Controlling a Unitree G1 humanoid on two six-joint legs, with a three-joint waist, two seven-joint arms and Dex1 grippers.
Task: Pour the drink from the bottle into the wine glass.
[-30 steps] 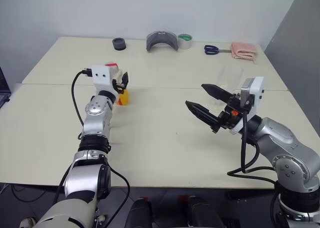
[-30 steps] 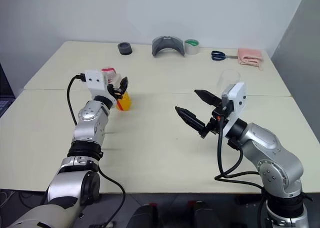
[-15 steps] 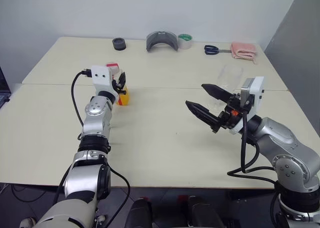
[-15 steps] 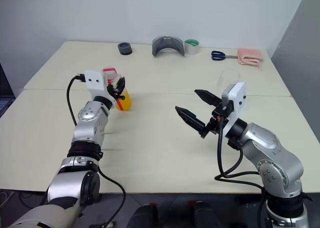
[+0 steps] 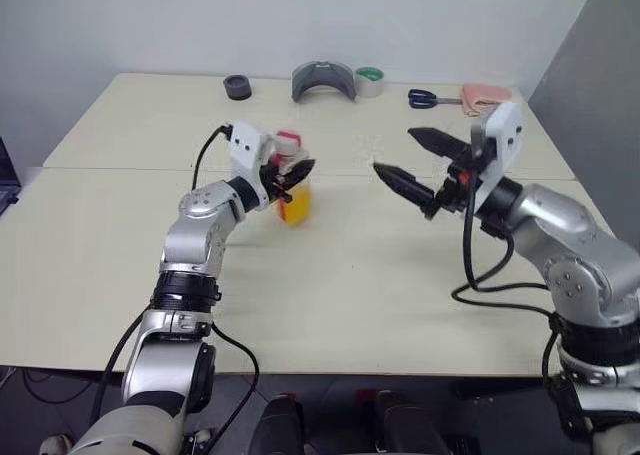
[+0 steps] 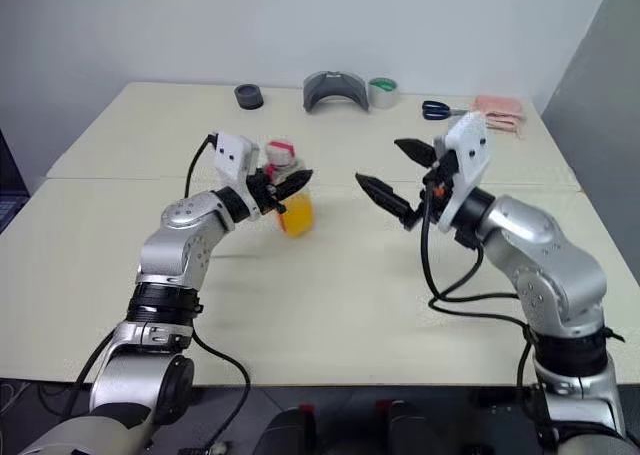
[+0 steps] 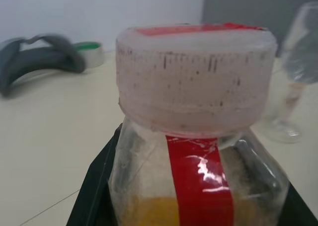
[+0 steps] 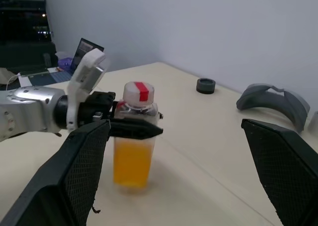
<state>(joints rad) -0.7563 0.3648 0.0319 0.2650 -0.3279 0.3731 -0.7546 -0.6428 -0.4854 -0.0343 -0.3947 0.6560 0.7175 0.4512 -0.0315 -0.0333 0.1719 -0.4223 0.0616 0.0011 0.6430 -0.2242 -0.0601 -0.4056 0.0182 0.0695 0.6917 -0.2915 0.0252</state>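
Pale cream counter (image 5: 330, 295) runs back to a white wall, with a grey curved piece (image 5: 324, 79), a green tape roll (image 5: 370, 80), a black ring (image 5: 238, 86), scissors (image 5: 424, 98) and a pink cloth (image 5: 484, 95) along its far edge. The left gripper (image 5: 297, 171) is clenched on the bottle (image 5: 293, 187) just under its white, red-banded cap, holding it upright above the counter's middle; the drink (image 8: 131, 162) fills its lower half. The right gripper (image 5: 407, 161) hangs spread wide, facing the bottle, apart from it. The wine glass (image 7: 297, 67) stands beyond the bottle.
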